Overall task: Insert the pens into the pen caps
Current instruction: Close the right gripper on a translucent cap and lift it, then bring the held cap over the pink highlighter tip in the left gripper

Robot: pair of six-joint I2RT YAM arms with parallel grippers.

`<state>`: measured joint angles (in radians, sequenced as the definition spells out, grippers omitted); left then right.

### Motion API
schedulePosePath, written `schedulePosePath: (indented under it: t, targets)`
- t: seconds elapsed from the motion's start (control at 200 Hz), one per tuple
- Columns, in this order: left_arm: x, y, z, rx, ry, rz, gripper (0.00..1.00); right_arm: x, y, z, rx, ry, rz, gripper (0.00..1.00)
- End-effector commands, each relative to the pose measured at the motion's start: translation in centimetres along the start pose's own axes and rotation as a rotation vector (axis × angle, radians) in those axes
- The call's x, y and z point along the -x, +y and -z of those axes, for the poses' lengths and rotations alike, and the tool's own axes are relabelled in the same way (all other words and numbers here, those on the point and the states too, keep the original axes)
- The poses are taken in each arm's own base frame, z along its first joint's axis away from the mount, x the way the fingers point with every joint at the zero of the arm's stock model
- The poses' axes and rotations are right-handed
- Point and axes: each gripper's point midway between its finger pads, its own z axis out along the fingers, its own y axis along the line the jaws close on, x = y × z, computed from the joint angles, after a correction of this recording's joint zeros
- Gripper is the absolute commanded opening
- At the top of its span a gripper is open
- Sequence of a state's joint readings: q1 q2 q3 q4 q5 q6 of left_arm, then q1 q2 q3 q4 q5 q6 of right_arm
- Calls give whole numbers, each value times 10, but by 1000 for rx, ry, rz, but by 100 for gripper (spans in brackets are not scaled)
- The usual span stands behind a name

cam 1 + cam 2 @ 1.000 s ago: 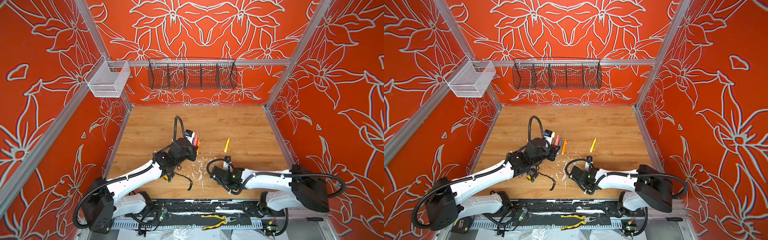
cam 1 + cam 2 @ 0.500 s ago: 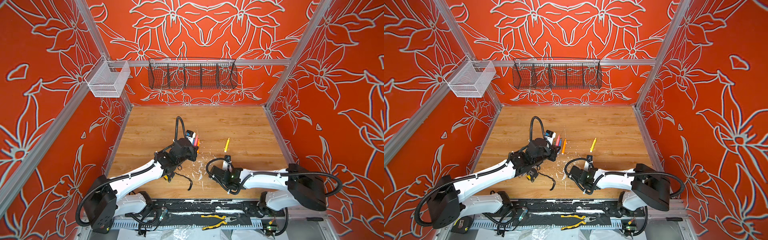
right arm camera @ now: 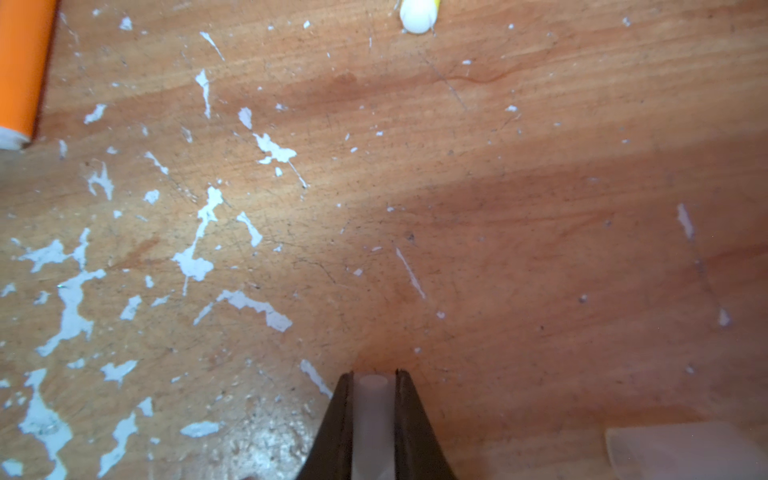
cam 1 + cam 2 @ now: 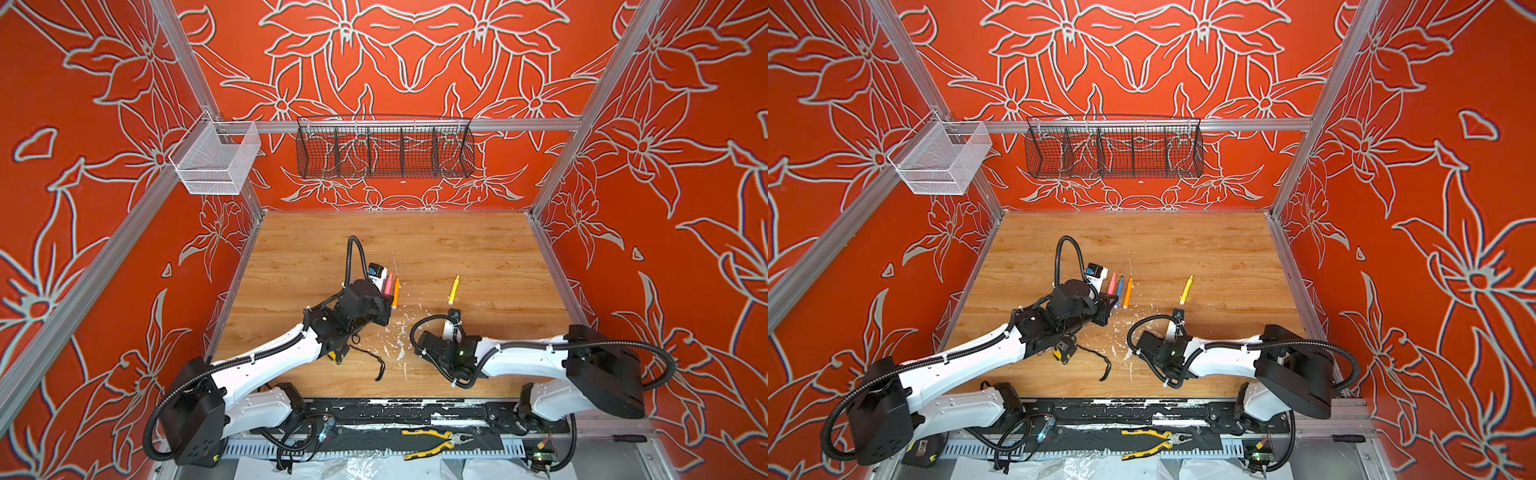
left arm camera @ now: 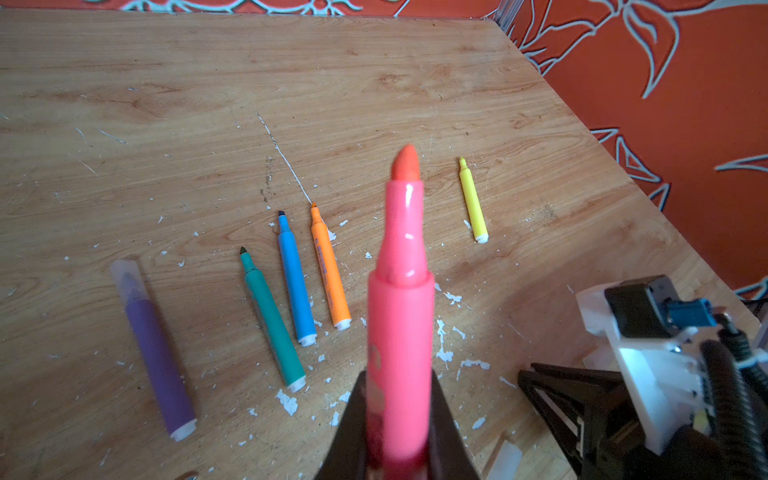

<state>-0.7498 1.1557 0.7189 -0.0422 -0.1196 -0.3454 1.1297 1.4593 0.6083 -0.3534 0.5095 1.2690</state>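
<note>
My left gripper point(image 5: 397, 415) is shut on the pink pen point(image 5: 401, 291), which points away with a bare tip. The teal pen point(image 5: 272, 324), blue pen point(image 5: 296, 286) and orange pen point(image 5: 330, 274) lie side by side on the wooden table. The yellow pen point(image 5: 473, 203) lies apart from them. A purple pen point(image 5: 156, 353) lies beside them with a clear cap point(image 5: 124, 278) over its tip. My right gripper point(image 3: 372, 382) is shut on a clear pen cap point(image 3: 372, 411), low over the table. In both top views it sits near the yellow pen point(image 4: 453, 289).
Two more clear caps lie loose on the table, one point(image 3: 681, 449) beside my right gripper and one point(image 5: 505, 459) near my left gripper. White paint flecks point(image 3: 70, 299) cover the wood. A black wire basket point(image 4: 384, 147) and a white mesh basket point(image 4: 216, 160) hang on the walls. Pliers point(image 4: 432, 442) lie at the front rail.
My right gripper's jaws have shut on the clear pen cap. The left arm has barely moved and still holds the pink pen.
</note>
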Motion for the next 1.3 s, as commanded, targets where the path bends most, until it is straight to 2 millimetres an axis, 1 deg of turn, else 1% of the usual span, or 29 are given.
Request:
schedulePosePath:
  t: [0.0, 0.08, 0.2, 0.345, 0.415, 0.51, 0.555, 0.681, 0.776, 0.946, 1.116, 1.296]
  targets:
    - [-2, 4, 6, 12, 8, 26, 0, -28, -18, -9, -50, 98, 47, 11]
    - [-4, 6, 7, 27, 26, 31, 0, -23, -12, -7, -32, 85, 51, 11]
    - [-8, 4, 8, 19, 64, 39, 0, -13, 3, -3, 22, 53, 48, 10]
    - [-21, -2, 12, -11, 142, 55, 0, 4, 24, 3, 105, 9, 34, 10]
    - [-25, -4, 13, -26, 170, 56, 0, 12, 31, 4, 139, 4, 22, 8]
    - [-28, -7, 15, -44, 189, 49, 0, 24, 34, 7, 162, -13, 2, 7]
    - [-29, -10, 14, -62, 191, 46, 0, 30, 32, 9, 165, -29, -7, 7]
    - [-31, -25, 11, -150, 187, 38, 0, 47, 27, 16, 198, -66, -49, 7]
    - [-30, -30, 7, -182, 181, 42, 0, 61, 25, 29, 236, -104, -74, 7]
    - [-25, -37, 4, -212, 170, 30, 0, 88, 15, 54, 295, -204, -134, 7]
    - [-19, -46, 12, -268, 139, 44, 0, 116, 10, 81, 354, -307, -190, 7]
    - [-18, -58, 20, -343, 148, 60, 0, 147, 16, 115, 461, -410, -253, 7]
